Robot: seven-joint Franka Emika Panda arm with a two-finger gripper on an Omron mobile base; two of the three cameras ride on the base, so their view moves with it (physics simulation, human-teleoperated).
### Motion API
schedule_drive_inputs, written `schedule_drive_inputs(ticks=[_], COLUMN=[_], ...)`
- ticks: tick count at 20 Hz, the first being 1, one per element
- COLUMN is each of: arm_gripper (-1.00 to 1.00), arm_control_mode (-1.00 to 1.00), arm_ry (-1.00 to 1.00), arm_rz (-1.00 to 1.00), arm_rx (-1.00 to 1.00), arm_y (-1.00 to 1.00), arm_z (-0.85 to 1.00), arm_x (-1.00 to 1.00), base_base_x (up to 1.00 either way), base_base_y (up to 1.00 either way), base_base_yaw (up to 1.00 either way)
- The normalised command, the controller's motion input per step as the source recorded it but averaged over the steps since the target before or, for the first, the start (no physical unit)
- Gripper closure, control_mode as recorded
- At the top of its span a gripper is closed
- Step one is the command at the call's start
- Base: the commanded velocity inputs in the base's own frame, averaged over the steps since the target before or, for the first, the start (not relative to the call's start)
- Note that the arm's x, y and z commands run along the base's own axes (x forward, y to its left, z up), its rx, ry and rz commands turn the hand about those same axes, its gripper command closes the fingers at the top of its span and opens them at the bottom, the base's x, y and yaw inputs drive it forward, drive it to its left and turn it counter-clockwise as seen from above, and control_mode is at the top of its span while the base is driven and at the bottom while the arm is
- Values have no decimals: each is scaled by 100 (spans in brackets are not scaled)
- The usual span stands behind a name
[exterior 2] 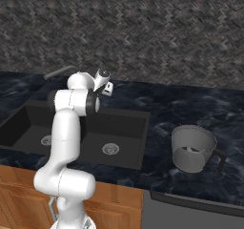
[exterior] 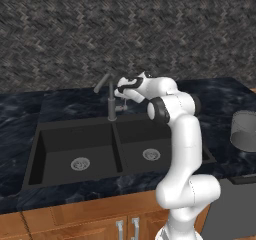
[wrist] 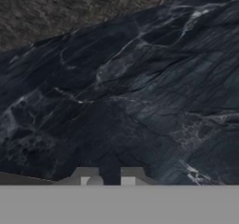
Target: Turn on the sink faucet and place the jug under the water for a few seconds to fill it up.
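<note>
**Gripper partly open at the faucet, jug parked on the counter**

Our gripper is partly open with the faucet lever's end at the left finger. In the hand view the two tips sit close together over bare marbled counter, the round grey lever end reaching into the gap. We read a partly open gripper as the setup for nudging a lever, not for a grasp.

The hand sits just right of the faucet, near its upright post, behind the divider of the sink. Whether a fingertip touches the post or lever we can't tell; the wrist body covers that spot. From the right base view the hand hangs over the sink's back edge, with the spout angling off to the left.

No water visible from the spout in either base view, so we judge the faucet not yet on and the first step in progress.

The jug stands upright on the counter right of the sink, well apart from the basin and from the arm, mouth up, dark handle toward the right. It looks empty. Parked there it stays out of the arm's sweep while we work the lever.

Remaining by our estimate: flip lever, open, fetch jug, hold under stream.
</note>
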Motion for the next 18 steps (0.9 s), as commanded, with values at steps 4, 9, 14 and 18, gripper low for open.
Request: schedule_drive_inputs(ticks=[4, 9, 14, 18], arm_gripper=[100, 100, 100, 100], arm_control_mode=[-100, -100, -100, -100], arm_ry=[0, 0, 0, 0], arm_rz=[-2, -3, -4, -5], arm_rx=[0, 0, 0, 0], arm_y=[-45, -53, -58, -61], arm_z=[0, -4, -10, -11], arm_x=[0, 0, 0, 0], base_base_x=[0, 0, 0, 0], base_base_y=[0, 0, 0, 0], base_base_yaw=[0, 0, 0, 0])
